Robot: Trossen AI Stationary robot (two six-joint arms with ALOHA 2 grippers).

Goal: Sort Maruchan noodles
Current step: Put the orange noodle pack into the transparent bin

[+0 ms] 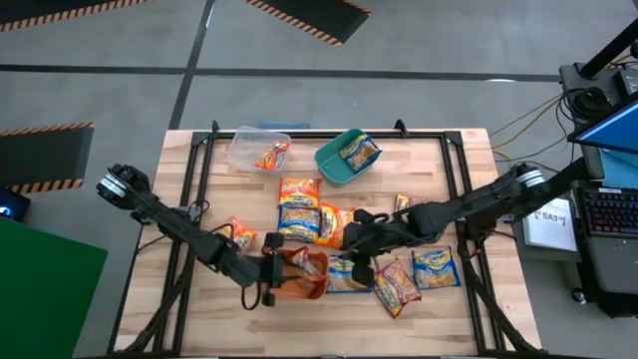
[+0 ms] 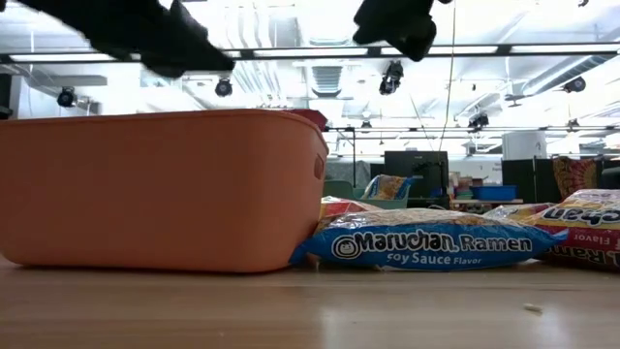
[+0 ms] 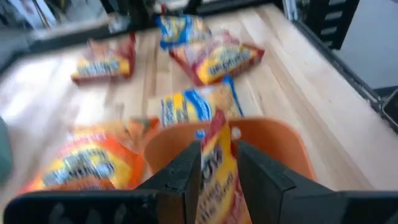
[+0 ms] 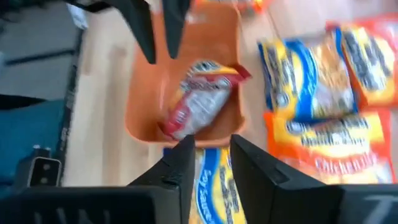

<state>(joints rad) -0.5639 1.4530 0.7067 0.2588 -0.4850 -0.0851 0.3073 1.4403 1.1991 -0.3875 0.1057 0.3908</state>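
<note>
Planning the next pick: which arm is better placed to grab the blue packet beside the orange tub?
Right. Its closing gripper hangs above the blue packet; the left gripper is over the orange tub with a red packet.

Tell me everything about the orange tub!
The orange plastic tub is rounded, with smooth walls and an open top. It stands upright on the wooden table, near the front edge. A dark red noodle packet leans tilted inside it. The left end effector holds that packet from above. In the low view, a blue soy sauce ramen packet lies right against the tub's side.
</note>
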